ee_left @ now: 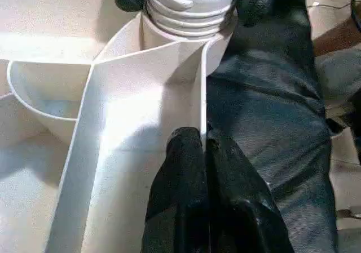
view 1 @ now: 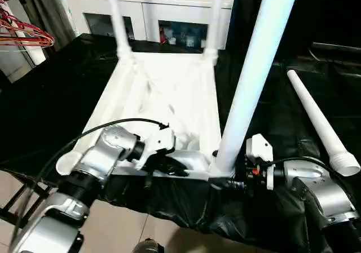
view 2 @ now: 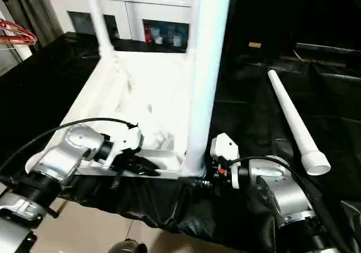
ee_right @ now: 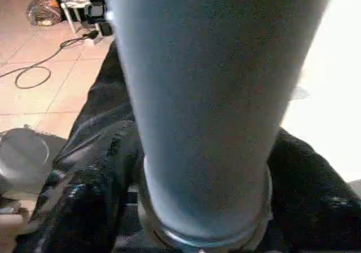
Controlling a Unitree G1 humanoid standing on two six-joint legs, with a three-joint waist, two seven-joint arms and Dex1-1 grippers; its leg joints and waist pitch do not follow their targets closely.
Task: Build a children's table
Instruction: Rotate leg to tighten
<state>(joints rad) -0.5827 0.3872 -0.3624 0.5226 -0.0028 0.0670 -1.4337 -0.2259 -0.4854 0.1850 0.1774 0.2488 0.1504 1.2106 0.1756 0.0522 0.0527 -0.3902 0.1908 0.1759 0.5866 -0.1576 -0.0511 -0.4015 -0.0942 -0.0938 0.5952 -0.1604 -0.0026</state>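
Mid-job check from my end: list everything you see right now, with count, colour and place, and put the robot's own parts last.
Table top: one, white, upside down on the black cover.
Fitted legs: three, white, upright in corner sockets; two at the far corners, one at the near right corner.
Loose leg: one, white, lying on the cover to the right.
Cover: one, black, under everything.
Cabinet: one, white with glass doors, behind the work.
Hangers: several, red, far left.
Left tool: one, black fingers, shut on the table top's near rim wall.
Right tool: one, at the near right leg's base.
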